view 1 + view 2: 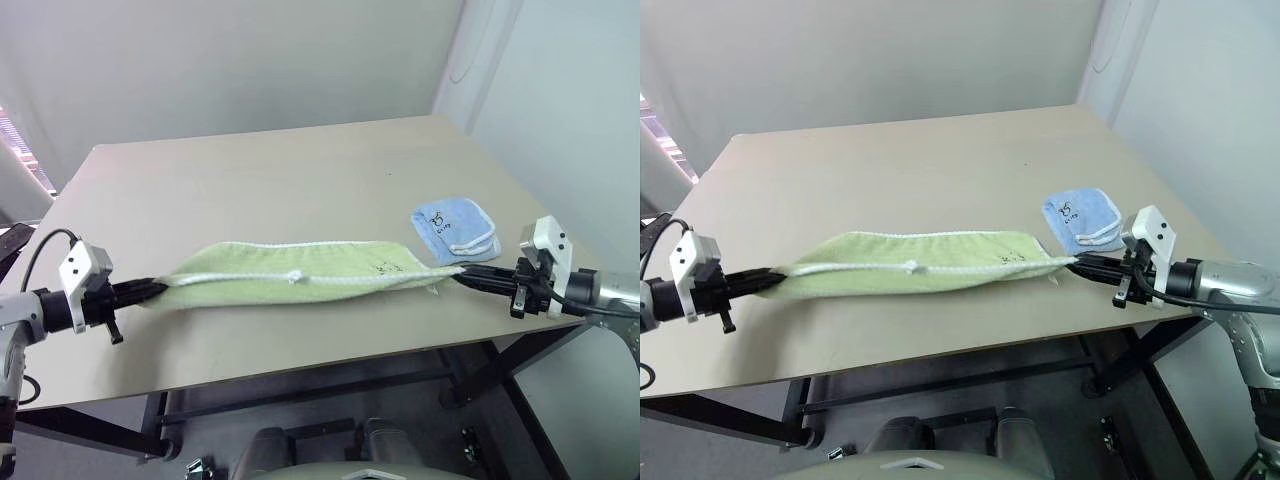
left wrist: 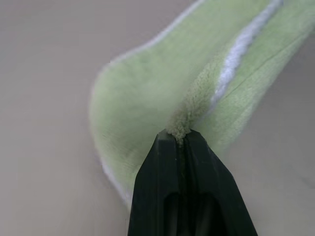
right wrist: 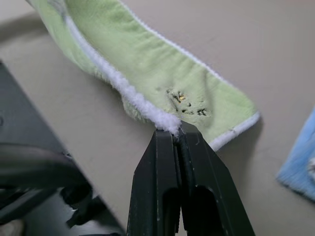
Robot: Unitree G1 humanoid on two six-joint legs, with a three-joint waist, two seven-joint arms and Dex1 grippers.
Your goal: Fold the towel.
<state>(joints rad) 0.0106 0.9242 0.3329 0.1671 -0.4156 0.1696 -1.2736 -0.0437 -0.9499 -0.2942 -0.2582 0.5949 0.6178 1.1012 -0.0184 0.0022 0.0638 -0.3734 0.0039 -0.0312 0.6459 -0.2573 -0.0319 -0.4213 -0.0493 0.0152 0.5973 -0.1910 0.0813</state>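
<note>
Light green ribbed towel (image 1: 300,272) with white stitched edging stretched between both grippers, doubled lengthwise, low over beige table (image 1: 250,180); left gripper (image 1: 155,288) clenched on one end; right gripper (image 1: 462,276) clenched on other; lower evenly, keep tension, align edges before releasing.

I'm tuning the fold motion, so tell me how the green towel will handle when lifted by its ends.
Probably floppy: the towel sags into a long doubled strip between the left gripper and right gripper. Likely light, since thin pinches at the tips hold it. The fuzzy pile should resist slipping from the shut fingers.
</note>
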